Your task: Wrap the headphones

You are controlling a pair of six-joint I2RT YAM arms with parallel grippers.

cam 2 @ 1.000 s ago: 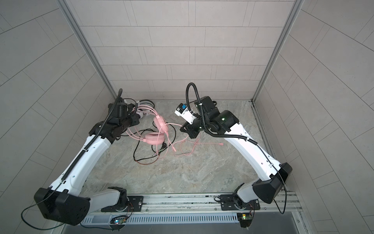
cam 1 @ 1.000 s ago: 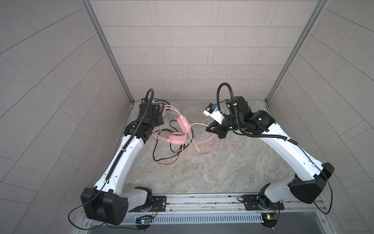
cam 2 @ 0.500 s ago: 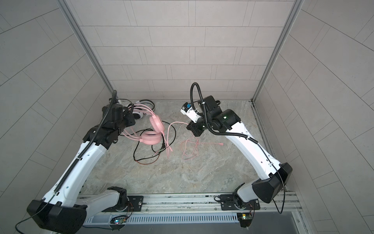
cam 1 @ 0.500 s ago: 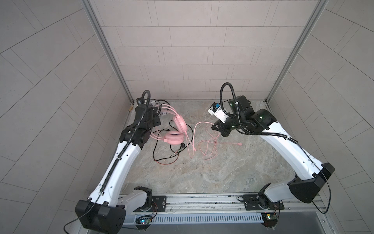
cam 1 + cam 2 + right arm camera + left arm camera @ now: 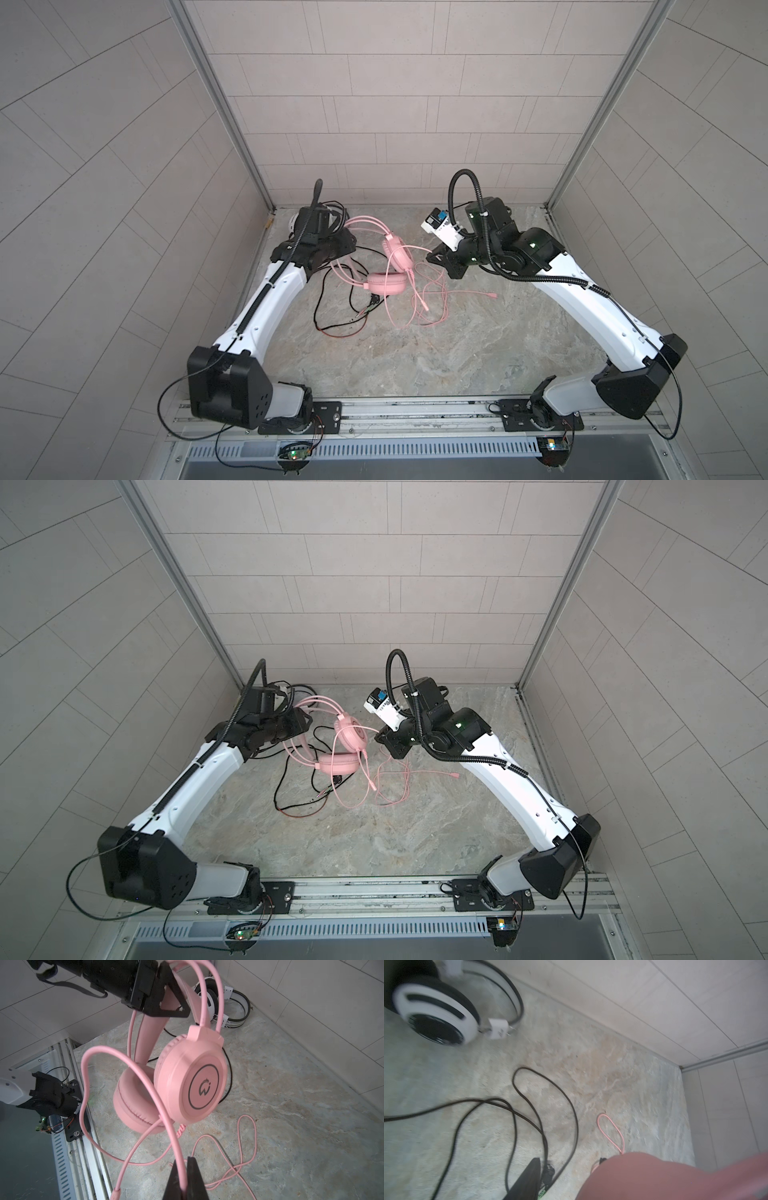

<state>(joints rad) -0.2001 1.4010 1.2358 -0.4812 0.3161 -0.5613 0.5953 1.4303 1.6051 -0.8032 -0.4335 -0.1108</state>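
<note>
Marbled table (image 5: 415,353), grey tiled walls (image 5: 395,124). Left hand (image 5: 172,1001) clamps the pink headset (image 5: 191,1084) by its band; right hand (image 5: 184,1176) pinches its cable (image 5: 178,1153); white headset (image 5: 436,1016) lies far left.

The pink headset (image 5: 187,1084) hangs in the air by its headband, ear cups down, its pink cable (image 5: 83,1068) looping onto the table (image 5: 415,365). The white-and-black headset (image 5: 436,1016) lies in the far left corner, its black cable (image 5: 576,1122) sprawled loose.
</note>
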